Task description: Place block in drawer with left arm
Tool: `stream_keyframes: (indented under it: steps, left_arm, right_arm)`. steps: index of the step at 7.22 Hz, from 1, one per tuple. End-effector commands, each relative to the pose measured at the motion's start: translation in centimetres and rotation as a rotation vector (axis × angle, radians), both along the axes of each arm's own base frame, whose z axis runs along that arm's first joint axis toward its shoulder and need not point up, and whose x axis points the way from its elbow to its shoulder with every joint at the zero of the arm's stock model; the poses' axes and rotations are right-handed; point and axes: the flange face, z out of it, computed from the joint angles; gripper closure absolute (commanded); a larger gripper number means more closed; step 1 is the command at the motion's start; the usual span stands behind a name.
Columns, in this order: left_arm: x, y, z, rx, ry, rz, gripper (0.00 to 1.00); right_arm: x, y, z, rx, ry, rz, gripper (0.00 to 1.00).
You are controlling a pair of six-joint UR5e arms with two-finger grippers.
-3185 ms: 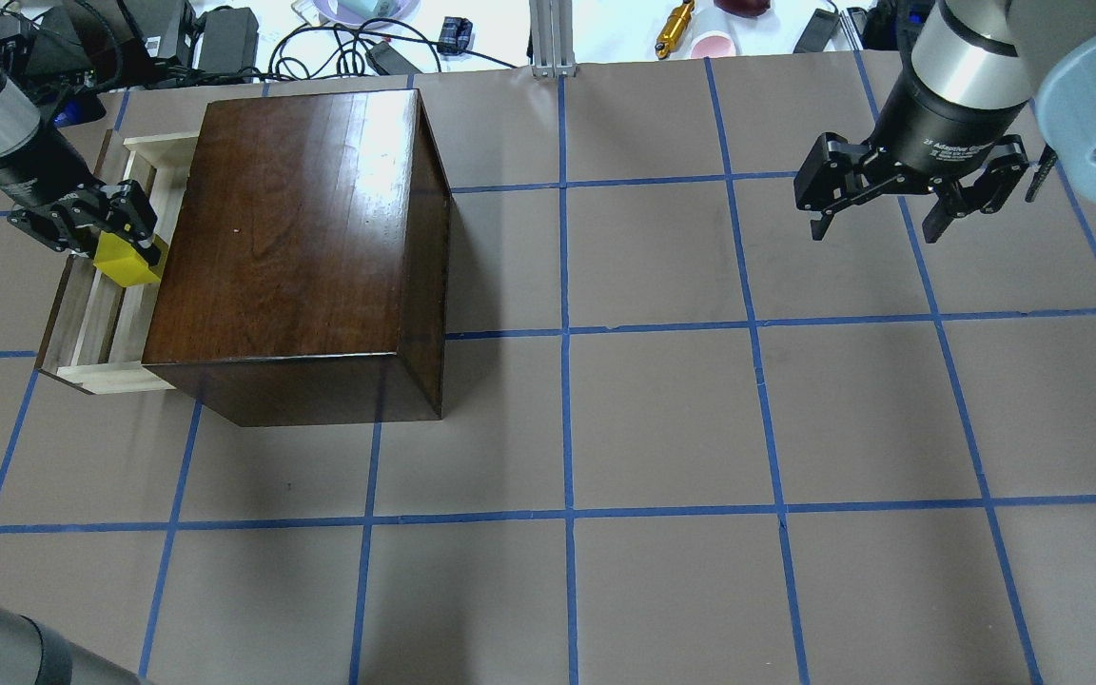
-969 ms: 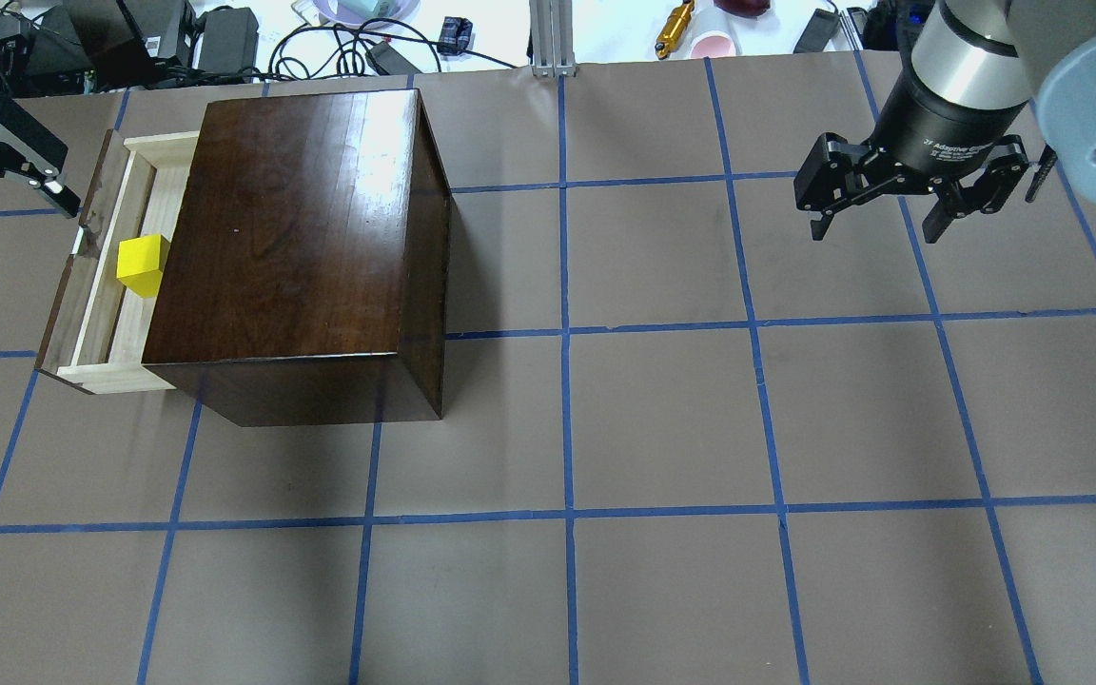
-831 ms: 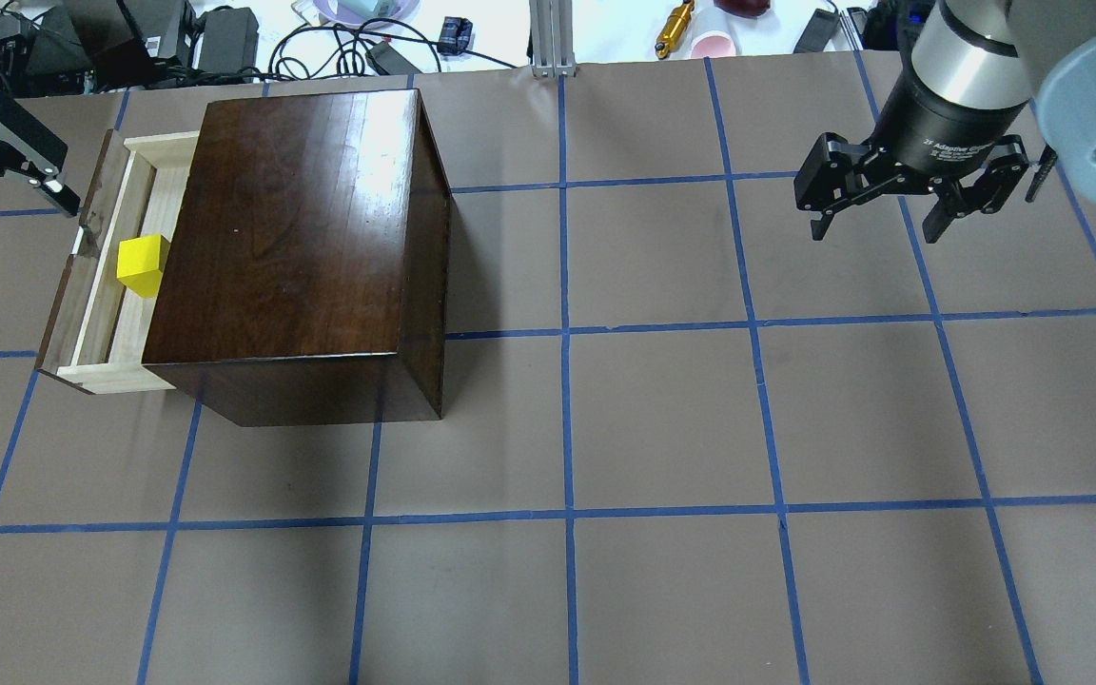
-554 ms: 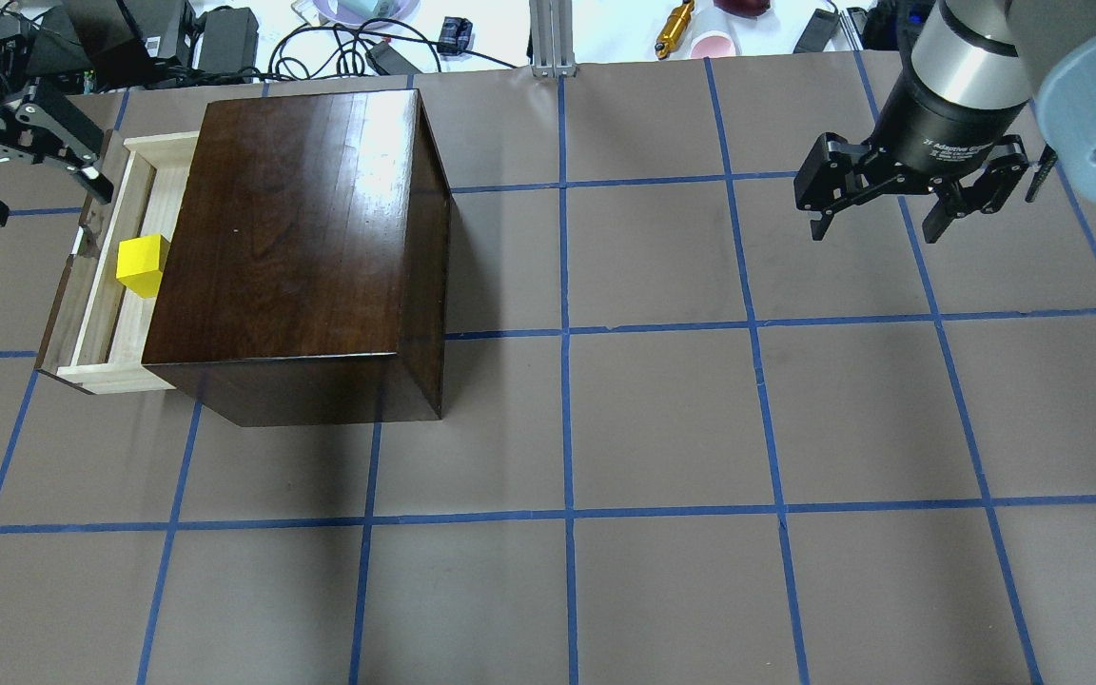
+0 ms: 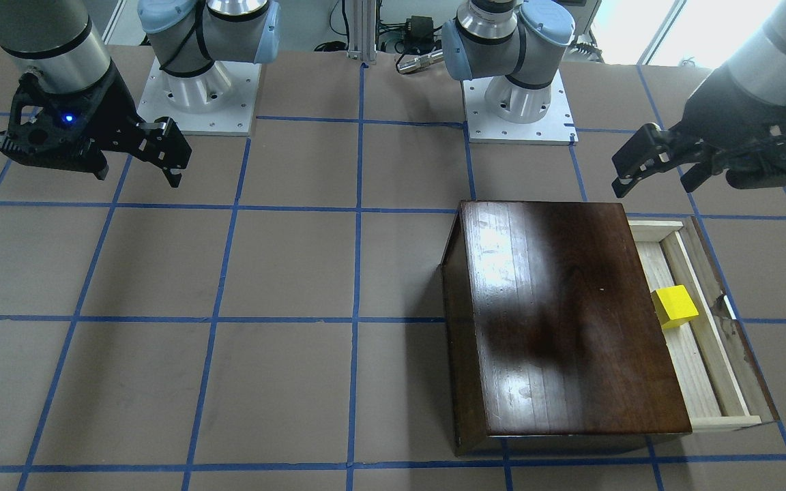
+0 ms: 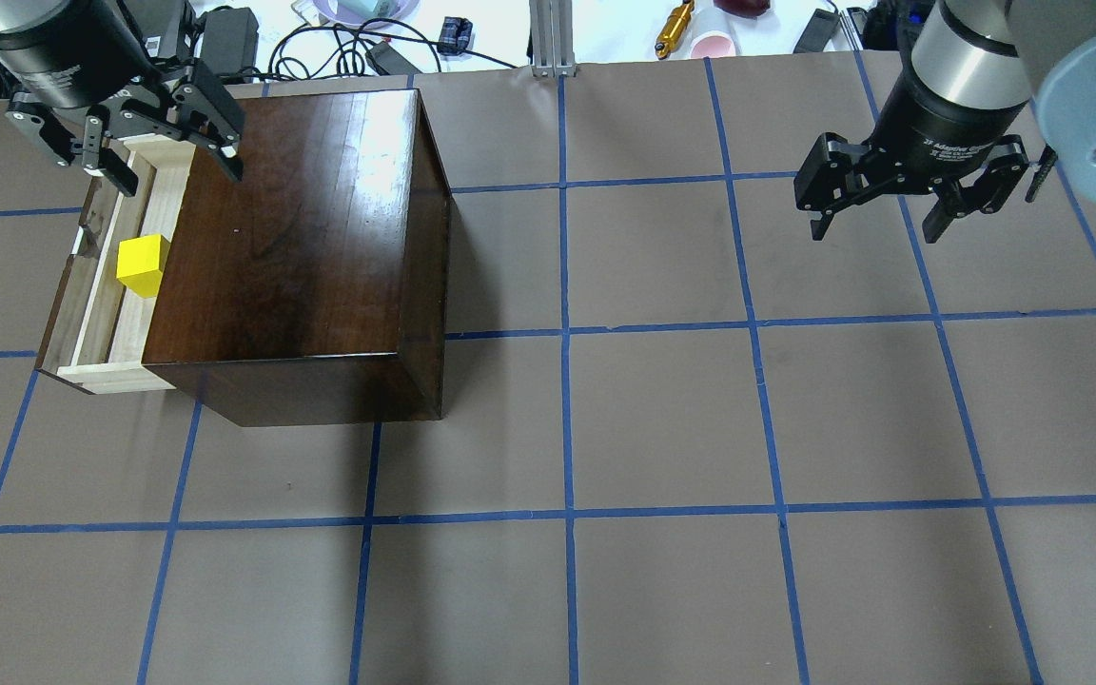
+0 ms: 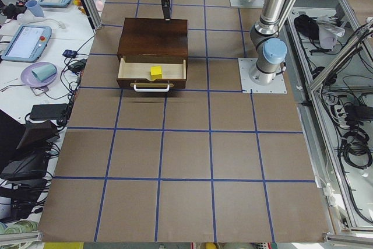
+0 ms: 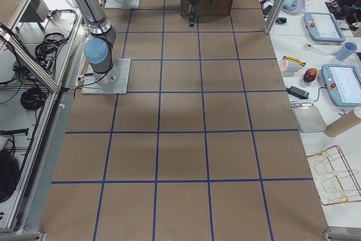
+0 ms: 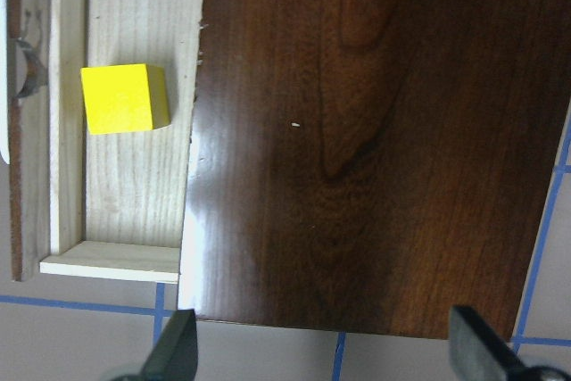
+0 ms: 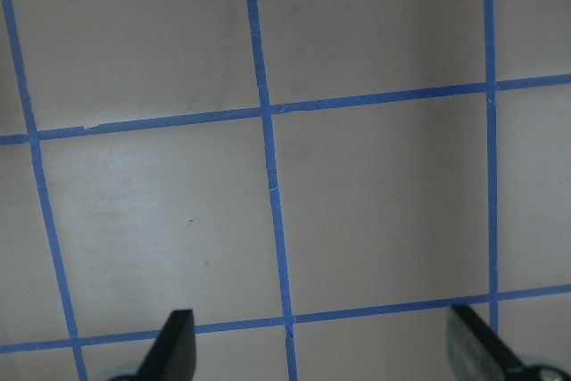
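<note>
The yellow block (image 6: 143, 265) lies in the open drawer (image 6: 103, 319) of the dark-brown cabinet (image 6: 301, 238), near the drawer's middle and against the drawer's front panel. It also shows in the front view (image 5: 674, 306) and the left wrist view (image 9: 125, 98). My left gripper (image 6: 174, 169) is open and empty. It hovers above the far end of the drawer and the cabinet's far left corner, apart from the block. My right gripper (image 6: 876, 226) is open and empty above the table at the far right.
The cabinet stands on the left half of the brown table with blue tape lines (image 6: 662, 419). Cables, adapters and small items (image 6: 348, 38) lie beyond the table's far edge. The drawer's metal handle (image 7: 151, 88) sticks out on its front panel.
3.2 s ago my left gripper held the block over the drawer; it has since let go and drawn back left. In the last second it has swung right, above the drawer's far end. The right arm has not moved.
</note>
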Motion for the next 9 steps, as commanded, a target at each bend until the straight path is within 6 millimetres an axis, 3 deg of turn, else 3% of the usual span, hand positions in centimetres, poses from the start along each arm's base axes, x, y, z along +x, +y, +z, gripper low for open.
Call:
stream_keyframes:
  steps: [1, 9]
  left_arm:
    - [-2.51, 0.33, -0.34, -0.001, -0.107, -0.060, 0.00]
    - [-2.99, -0.34, -0.45, -0.032, -0.043, -0.001, 0.00]
  right_arm:
    - [0.00, 0.00, 0.00, 0.000, 0.000, 0.000, 0.00]
    - [0.00, 0.00, 0.00, 0.000, 0.000, 0.000, 0.00]
